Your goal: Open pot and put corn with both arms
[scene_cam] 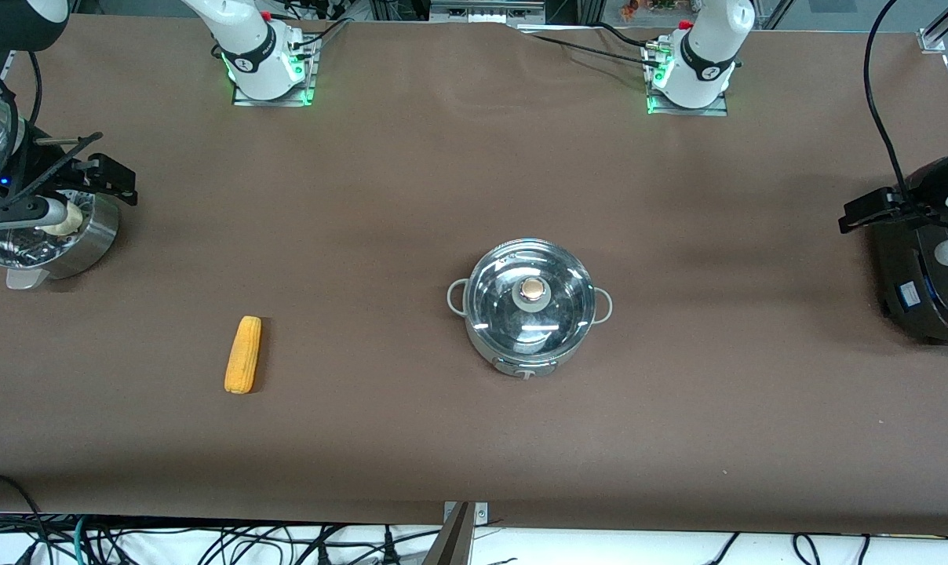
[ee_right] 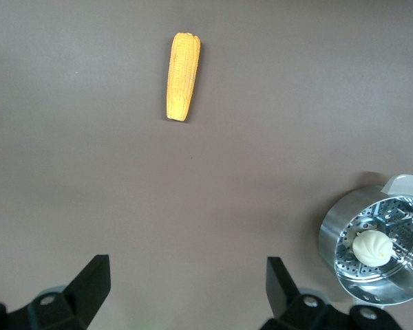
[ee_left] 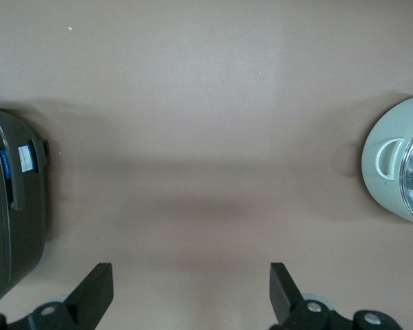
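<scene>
Corn [scene_cam: 243, 354] lies flat on the brown surface [scene_cam: 411, 173], untouched, toward the right arm's end and nearer the front camera than the steamer pot [scene_cam: 50, 235].

Right gripper [ee_right: 186, 292]: its fingers [ee_right: 89, 285] are spread wide with nothing between them. It hangs over the steamer pot at the right arm's end of the surface; a white bun [ee_right: 373, 247] sits in that steamer's perforated tray.

Left gripper [ee_left: 191, 292]: its fingers [ee_left: 96, 289] are likewise parted and empty. It is up over the black rounded cooker [scene_cam: 925, 267] at the left arm's end, above bare surface between the cooker and the pot [scene_cam: 530, 310].

That pot, pale grey-green with two grey loop handles, stands near the middle of the surface, well apart from both grippers and from the corn. Its clear glass lid [scene_cam: 556, 275] is seated on the rim, the copper-coloured knob [scene_cam: 533, 289] at its centre.
</scene>
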{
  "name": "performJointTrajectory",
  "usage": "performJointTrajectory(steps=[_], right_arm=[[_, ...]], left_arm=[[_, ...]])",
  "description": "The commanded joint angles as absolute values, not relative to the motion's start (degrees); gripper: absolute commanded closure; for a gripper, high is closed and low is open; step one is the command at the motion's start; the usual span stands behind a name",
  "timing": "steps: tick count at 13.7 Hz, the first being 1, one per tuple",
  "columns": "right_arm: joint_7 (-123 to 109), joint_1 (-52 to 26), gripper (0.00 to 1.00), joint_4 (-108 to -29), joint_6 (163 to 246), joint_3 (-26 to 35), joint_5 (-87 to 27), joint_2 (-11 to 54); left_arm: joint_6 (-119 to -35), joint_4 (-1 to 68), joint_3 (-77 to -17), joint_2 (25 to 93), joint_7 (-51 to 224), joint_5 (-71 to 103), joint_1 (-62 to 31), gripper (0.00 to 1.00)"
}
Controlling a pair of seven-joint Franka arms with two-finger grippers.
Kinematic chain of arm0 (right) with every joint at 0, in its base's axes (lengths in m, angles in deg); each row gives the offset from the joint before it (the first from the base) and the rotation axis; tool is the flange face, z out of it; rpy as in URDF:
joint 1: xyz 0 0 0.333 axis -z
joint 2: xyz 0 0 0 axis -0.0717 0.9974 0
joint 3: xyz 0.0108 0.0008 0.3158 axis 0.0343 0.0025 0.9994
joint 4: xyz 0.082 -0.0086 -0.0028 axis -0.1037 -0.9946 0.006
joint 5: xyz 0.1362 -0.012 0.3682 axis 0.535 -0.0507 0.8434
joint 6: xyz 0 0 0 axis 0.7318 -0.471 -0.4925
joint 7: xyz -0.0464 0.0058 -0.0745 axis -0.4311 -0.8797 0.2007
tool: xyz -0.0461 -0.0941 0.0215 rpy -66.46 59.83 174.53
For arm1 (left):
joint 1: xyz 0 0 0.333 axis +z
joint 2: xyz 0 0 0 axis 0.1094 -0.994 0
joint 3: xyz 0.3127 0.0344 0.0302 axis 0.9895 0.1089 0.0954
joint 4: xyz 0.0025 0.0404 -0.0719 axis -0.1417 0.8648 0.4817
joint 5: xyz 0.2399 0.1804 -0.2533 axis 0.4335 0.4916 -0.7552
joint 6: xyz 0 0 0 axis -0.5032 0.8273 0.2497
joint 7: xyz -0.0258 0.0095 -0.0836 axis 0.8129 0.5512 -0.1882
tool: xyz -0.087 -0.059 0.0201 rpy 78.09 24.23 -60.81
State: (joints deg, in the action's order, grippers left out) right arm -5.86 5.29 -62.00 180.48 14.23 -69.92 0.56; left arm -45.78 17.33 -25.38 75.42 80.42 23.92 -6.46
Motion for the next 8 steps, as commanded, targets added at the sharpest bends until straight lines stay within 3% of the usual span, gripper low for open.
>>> performJointTrajectory(steps=[1,8], right_arm=[[-6.70,5.34,0.00,-60.32,179.21,14.29,-68.31,1.19],[-6.53,5.43,0.00,-60.23,179.30,14.20,-68.30,1.19]], left_arm=[[-45.38,16.50,-25.16,75.29,78.80,24.81,-6.38,0.00],[-45.38,16.76,-24.98,75.29,78.71,24.72,-6.19,0.00]])
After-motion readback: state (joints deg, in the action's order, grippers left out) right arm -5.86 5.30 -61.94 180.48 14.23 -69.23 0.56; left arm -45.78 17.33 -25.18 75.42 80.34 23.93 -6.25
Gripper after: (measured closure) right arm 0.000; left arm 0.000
